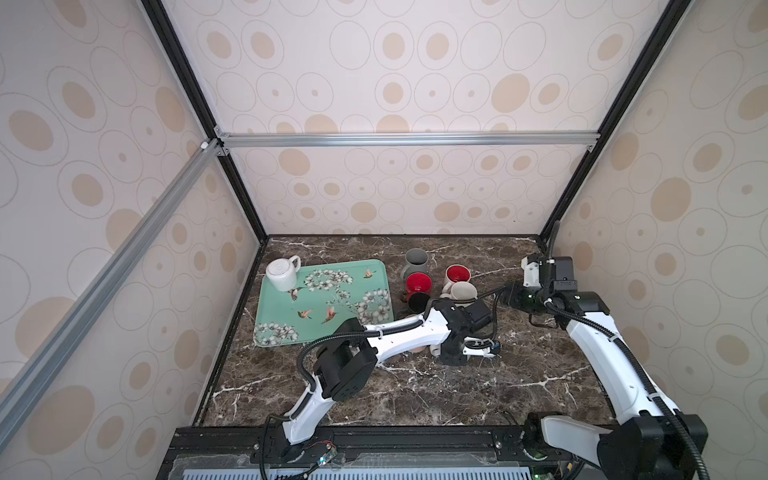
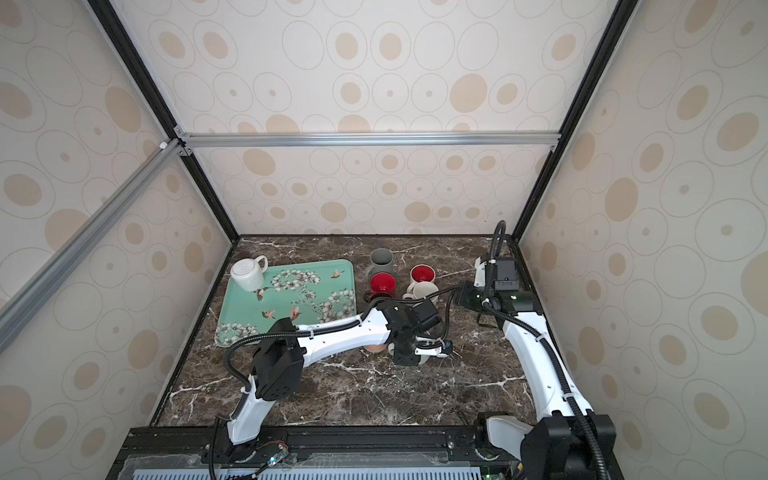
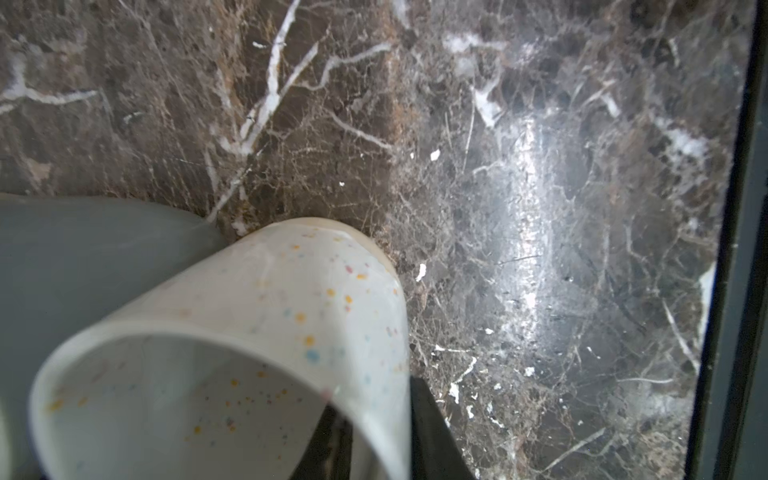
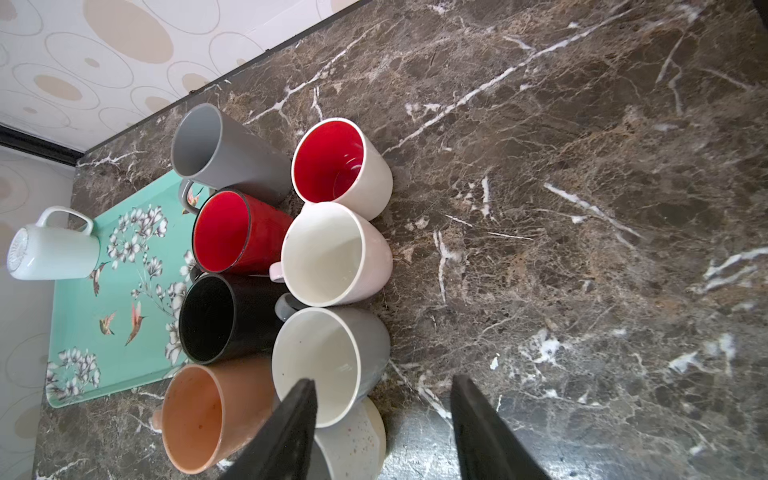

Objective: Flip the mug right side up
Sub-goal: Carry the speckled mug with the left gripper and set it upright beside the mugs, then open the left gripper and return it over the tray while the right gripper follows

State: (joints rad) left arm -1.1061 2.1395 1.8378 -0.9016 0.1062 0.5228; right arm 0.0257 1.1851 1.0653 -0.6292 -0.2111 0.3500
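The table [image 1: 415, 395] is dark brown stone with white lines. A green tray [image 1: 353, 286] with flowers and birds lies on it at the back left. Just beside the tray, mugs stand on the table in a tight bunch, all open end up: a tall grey mug [image 4: 232, 153], a red mug [image 4: 245, 232], a white mug [image 4: 374, 183] that is red inside, a cream mug [image 4: 332, 253], a black mug [image 4: 224, 320], a peach mug [image 4: 208, 415], a low grey mug [image 4: 372, 345] and a speckled mug [image 4: 357, 440].
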